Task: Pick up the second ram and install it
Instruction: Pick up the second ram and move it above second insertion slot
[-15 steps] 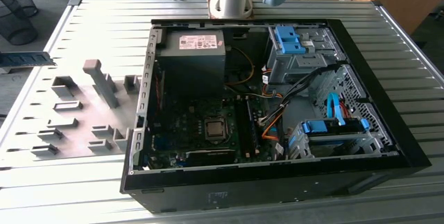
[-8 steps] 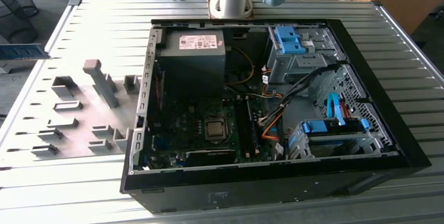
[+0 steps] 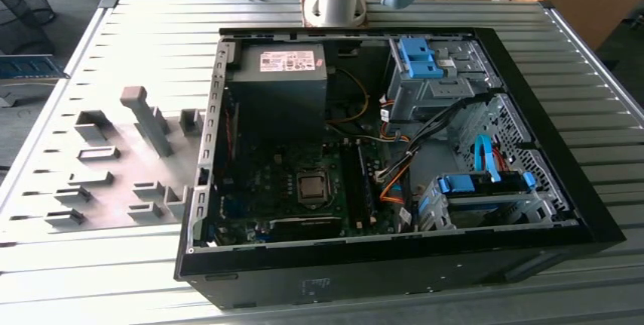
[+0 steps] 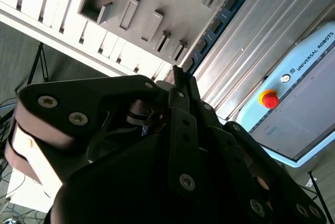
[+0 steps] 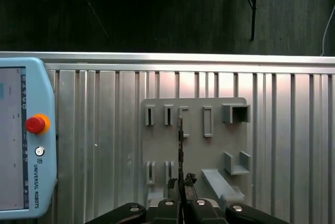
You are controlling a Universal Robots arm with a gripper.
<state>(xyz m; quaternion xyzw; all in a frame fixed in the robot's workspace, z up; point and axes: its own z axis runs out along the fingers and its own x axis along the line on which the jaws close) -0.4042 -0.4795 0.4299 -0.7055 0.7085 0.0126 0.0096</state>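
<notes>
The second ram (image 4: 220, 20) is a thin, long blue-green circuit-board stick with small dark chips along its face. It is pinched by one end between my fingers (image 5: 189, 179) and juts straight out from them above the ribbed bench (image 5: 104, 130). In the first wrist view it shows edge-on as a dark sliver.

Edge-on second ram (image 5: 180, 143) pinched between fingers (image 5: 189, 178), over grey slotted plate (image 5: 199, 153); teach pendant (image 5: 23, 145) nearby.
</notes>
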